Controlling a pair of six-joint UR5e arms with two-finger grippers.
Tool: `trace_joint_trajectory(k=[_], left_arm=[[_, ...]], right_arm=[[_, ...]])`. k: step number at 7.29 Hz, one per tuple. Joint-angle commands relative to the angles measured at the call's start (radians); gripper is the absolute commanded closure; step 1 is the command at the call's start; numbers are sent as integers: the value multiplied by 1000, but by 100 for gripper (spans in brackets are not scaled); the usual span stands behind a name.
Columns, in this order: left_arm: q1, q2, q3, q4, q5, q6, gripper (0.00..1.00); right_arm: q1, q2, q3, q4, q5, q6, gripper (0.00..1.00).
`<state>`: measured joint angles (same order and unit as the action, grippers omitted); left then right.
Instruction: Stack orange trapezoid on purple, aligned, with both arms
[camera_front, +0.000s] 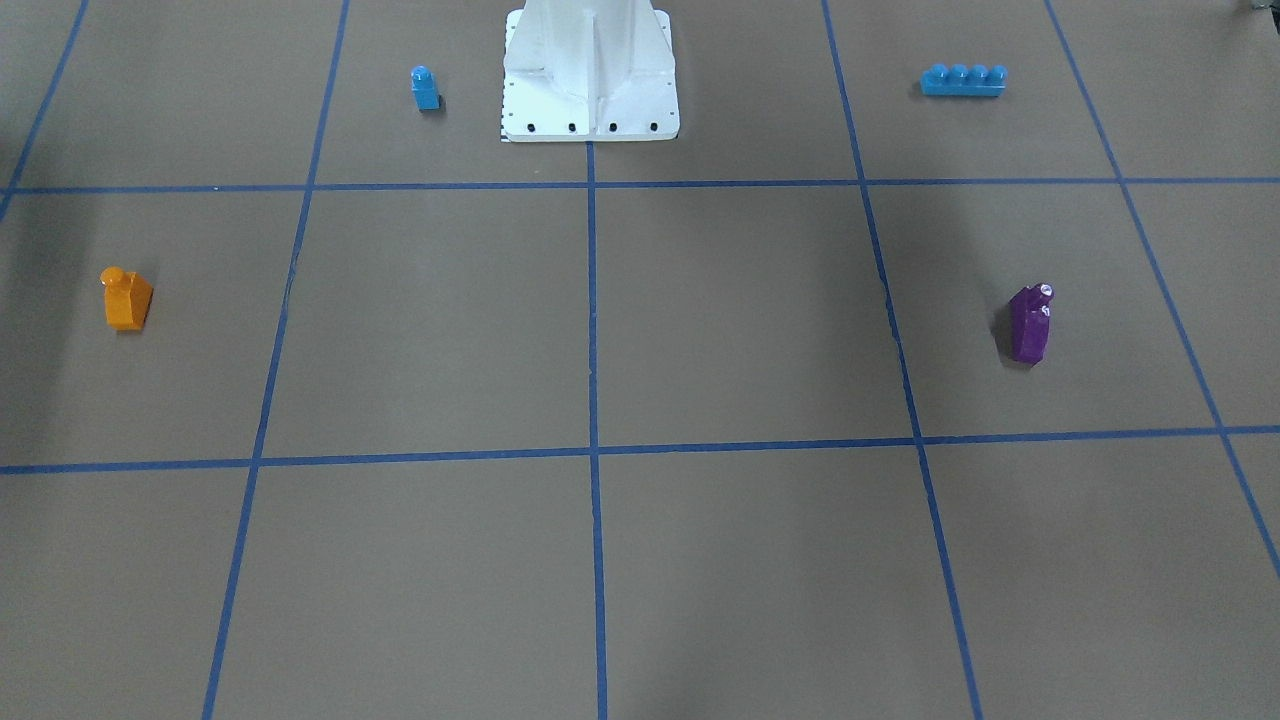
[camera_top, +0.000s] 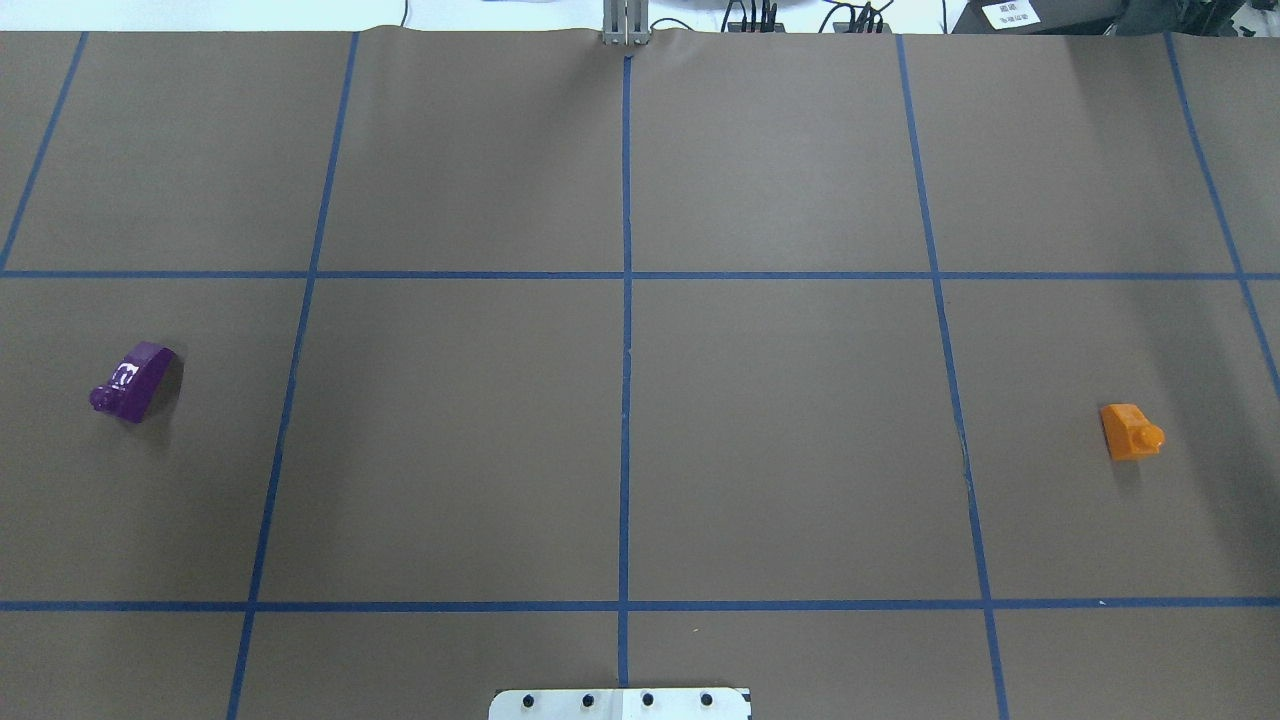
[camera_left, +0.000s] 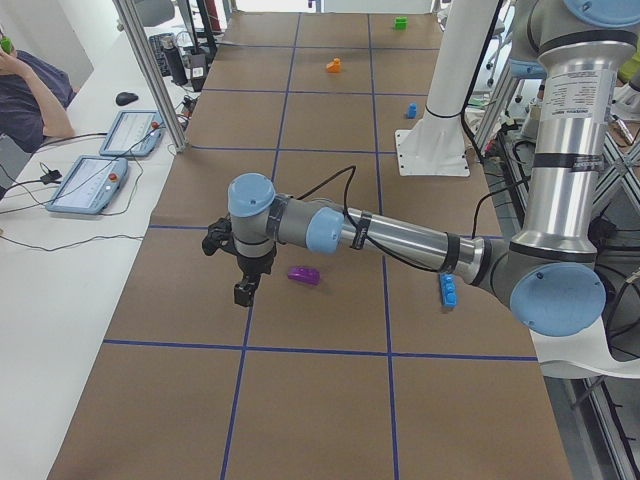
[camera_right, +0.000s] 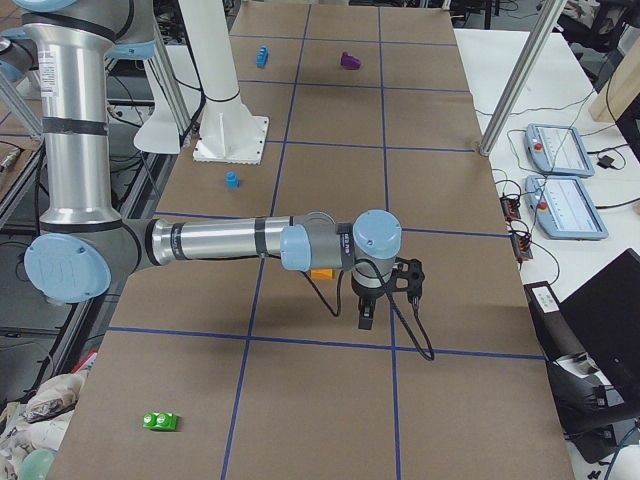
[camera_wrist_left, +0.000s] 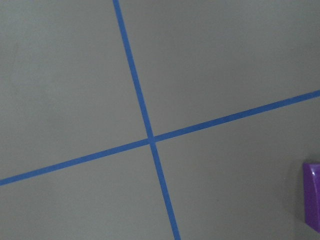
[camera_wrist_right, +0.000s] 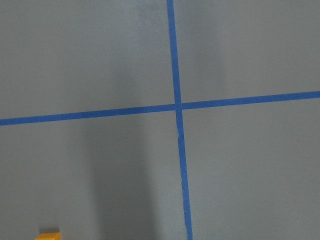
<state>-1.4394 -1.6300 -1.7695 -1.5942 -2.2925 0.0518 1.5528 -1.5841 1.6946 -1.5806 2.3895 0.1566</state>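
The orange trapezoid lies on the brown table on my right side, alone and untouched. The purple lies far from it on my left side, also seen as. Only the side views show the grippers. My left gripper hangs over the table just beside the purple, pointing down. My right gripper hangs close to the orange trapezoid, which the arm partly hides. I cannot tell whether either gripper is open or shut. Each wrist view catches only a brick's edge: purple, orange.
A small blue one-stud brick and a long blue four-stud brick flank the white robot base. A green brick lies near the table's right end. Tablets and a seated person are at the side bench.
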Motion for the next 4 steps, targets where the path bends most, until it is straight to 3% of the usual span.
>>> trace_joint_trajectory(k=[1, 3, 4], left_arm=[[139, -31, -48, -48, -2, -227, 0], [253, -24, -9, -215, 13, -536, 0], [328, 4, -2, -316, 93, -653, 0]], right_arm=[[-14, 12, 14, 8, -1, -2, 0], [-16, 19, 34, 8, 22, 0, 0], [-19, 16, 25, 8, 30, 1, 0]])
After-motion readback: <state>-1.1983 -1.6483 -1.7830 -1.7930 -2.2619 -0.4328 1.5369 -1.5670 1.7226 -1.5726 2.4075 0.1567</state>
